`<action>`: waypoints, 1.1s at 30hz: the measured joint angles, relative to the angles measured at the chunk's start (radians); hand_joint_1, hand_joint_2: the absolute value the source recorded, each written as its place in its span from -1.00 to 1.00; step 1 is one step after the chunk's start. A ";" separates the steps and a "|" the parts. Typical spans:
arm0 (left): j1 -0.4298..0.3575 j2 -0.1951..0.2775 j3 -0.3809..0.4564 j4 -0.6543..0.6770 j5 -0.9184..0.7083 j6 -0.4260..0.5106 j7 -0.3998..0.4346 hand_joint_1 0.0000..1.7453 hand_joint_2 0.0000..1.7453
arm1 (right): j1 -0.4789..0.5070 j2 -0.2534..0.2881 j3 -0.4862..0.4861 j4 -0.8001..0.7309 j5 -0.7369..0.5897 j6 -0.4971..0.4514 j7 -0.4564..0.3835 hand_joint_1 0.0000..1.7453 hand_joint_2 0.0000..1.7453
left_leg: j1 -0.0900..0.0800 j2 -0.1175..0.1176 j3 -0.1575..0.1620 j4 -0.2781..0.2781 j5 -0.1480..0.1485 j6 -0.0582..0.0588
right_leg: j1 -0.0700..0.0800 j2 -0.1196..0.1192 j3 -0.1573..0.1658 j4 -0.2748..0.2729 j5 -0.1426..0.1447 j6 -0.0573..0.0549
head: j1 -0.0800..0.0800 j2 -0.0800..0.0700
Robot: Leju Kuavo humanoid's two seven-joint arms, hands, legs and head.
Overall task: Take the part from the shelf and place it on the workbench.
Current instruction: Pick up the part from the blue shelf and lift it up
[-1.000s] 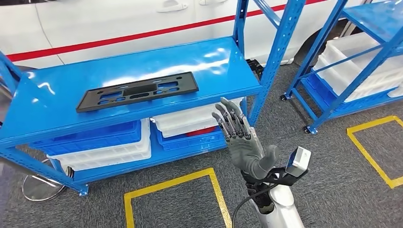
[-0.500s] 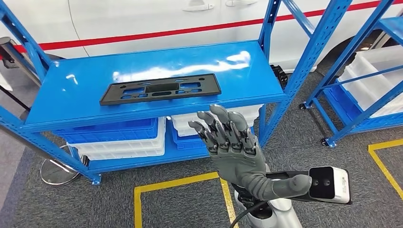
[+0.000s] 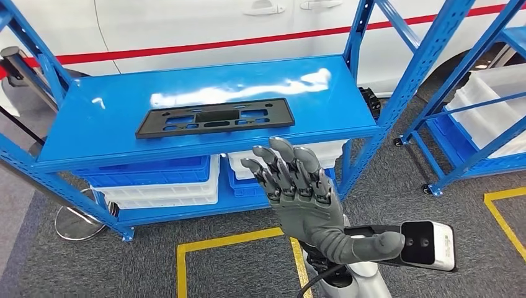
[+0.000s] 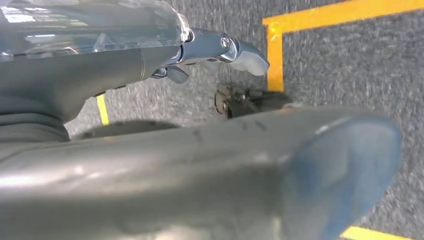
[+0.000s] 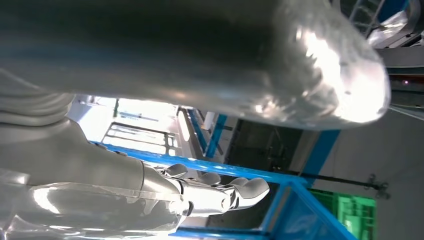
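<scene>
on the glossy blue shelf [image 3: 111, 133] beside a white car [image 3: 186, 25], the black part [image 3: 215, 117] lies flat; right hand [image 3: 298, 192] empty, fingers apart.

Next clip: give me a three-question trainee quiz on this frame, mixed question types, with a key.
1. True or false: the right hand is already gripping the black plastic panel.
2. Multiple choice: where does the black plastic panel lie? A) on the top shelf of the blue rack, B) in a white bin on the lower level, C) on the grey carpet.
3. Short answer: what stands directly behind the blue rack?

Key
1. False: the hand is raised in front of the rack, fingers spread, holding nothing.
2. A
3. A white car with a red stripe along its side.
</scene>
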 joint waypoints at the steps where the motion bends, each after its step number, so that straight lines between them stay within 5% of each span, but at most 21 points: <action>1: 0.000 0.000 0.000 0.000 0.000 0.000 0.001 -1.00 -1.00 | 0.000 0.000 0.000 0.000 0.001 -0.002 0.000 -1.00 -1.00 | 0.000 -0.002 0.002 -0.002 0.000 0.011 | 0.000 -0.001 0.001 -0.003 -0.001 0.007 | 0.000 0.000; 4: 0.001 0.000 0.000 0.000 -0.001 0.000 0.004 -1.00 -1.00 | -0.001 0.000 0.001 -0.004 0.002 -0.007 0.000 -1.00 -1.00 | 0.002 -0.007 0.016 -0.013 -0.002 0.035 | -0.004 0.000 -0.020 0.054 -0.031 0.019 | 0.001 0.000; 7: 0.000 0.000 0.000 0.000 -0.001 -0.001 0.005 -1.00 -1.00 | 0.004 -0.001 0.001 -0.007 0.002 -0.008 0.000 -1.00 -1.00 | -0.004 -0.009 0.030 -0.015 -0.015 0.051 | -0.004 0.006 -0.134 0.248 -0.094 0.019 | 0.002 0.000; 9: 0.001 0.000 0.000 0.000 -0.001 -0.002 0.006 -1.00 -1.00 | 0.007 -0.001 0.001 -0.007 0.002 -0.008 0.000 -1.00 -1.00 | -0.011 -0.014 0.046 -0.014 -0.027 0.053 | -0.002 0.008 -0.177 0.284 -0.071 0.014 | 0.002 0.000; 11: 0.002 -0.001 0.000 0.000 -0.001 -0.002 0.005 -1.00 -1.00 | 0.007 -0.001 0.001 -0.007 0.002 -0.008 0.000 -1.00 -1.00 | -0.016 -0.020 0.069 -0.015 -0.045 0.052 | 0.005 0.010 -0.145 0.177 0.018 -0.001 | 0.003 0.000; 13: 0.001 -0.003 0.000 0.002 0.000 -0.003 0.005 -1.00 -1.00 | 0.007 -0.002 0.001 -0.007 0.002 -0.007 0.000 -1.00 -1.00 | -0.020 -0.024 0.087 -0.016 -0.063 0.046 | 0.015 0.013 -0.094 0.059 0.067 -0.016 | 0.000 0.000; 17: -0.002 -0.005 0.000 0.004 0.001 -0.002 0.004 -1.00 -1.00 | 0.005 -0.001 0.001 -0.006 0.001 -0.003 -0.001 -1.00 -1.00 | -0.018 -0.025 0.111 -0.034 -0.087 0.024 | 0.019 0.015 -0.054 0.002 0.040 -0.027 | -0.002 0.000; 19: -0.004 -0.005 0.001 0.004 0.002 -0.001 0.004 -1.00 -1.00 | 0.001 0.000 0.002 -0.006 -0.001 0.002 -0.002 -1.00 -1.00 | -0.017 -0.020 0.106 0.002 -0.103 0.015 | 0.011 0.014 -0.019 -0.020 0.028 -0.033 | -0.005 0.000; 22: -0.002 -0.004 0.001 0.004 0.003 0.000 0.005 -1.00 -1.00 | -0.005 0.000 0.004 -0.001 -0.003 0.008 -0.008 -1.00 -1.00 | -0.010 -0.016 -0.027 0.202 -0.143 0.003 | 0.009 0.009 0.031 -0.035 -0.003 -0.036 | -0.010 0.000; 24: 0.005 -0.004 0.001 0.004 0.004 0.001 0.006 -1.00 -1.00 | -0.005 0.000 0.004 0.005 -0.006 0.009 -0.012 -1.00 -1.00 | -0.005 -0.014 -0.113 0.267 -0.105 -0.005 | 0.008 0.010 0.068 -0.036 -0.033 -0.034 | -0.010 0.000; 27: 0.013 -0.004 0.004 0.005 0.009 0.001 0.005 -1.00 -1.00 | -0.007 0.000 0.005 0.013 -0.012 0.010 -0.015 -1.00 -1.00 | 0.000 -0.009 -0.124 0.122 0.068 -0.008 | 0.006 0.014 0.136 -0.038 -0.088 -0.024 | -0.009 0.000; 28: 0.015 -0.004 0.005 0.006 0.010 0.001 0.004 -1.00 -1.00 | -0.008 0.000 0.006 0.015 -0.014 0.010 -0.015 -1.00 -1.00 | -0.003 -0.007 -0.111 0.075 0.098 -0.006 | 0.006 0.015 0.151 -0.039 -0.103 -0.018 | -0.009 0.000; 31: 0.010 -0.004 0.006 0.008 0.011 0.001 0.002 -1.00 -1.00 | -0.013 -0.001 0.008 0.019 -0.016 0.010 -0.015 -1.00 -1.00 | -0.014 -0.007 -0.077 0.024 0.060 0.019 | 0.003 0.016 0.168 -0.035 -0.121 0.004 | -0.009 0.000; 33: 0.007 -0.002 0.006 0.008 0.011 0.001 0.000 -1.00 -1.00 | -0.017 -0.001 0.011 0.018 -0.016 0.010 -0.016 -1.00 -1.00 | -0.014 -0.011 -0.050 0.009 0.036 0.037 | 0.000 0.015 0.134 0.040 -0.088 0.015 | -0.008 0.000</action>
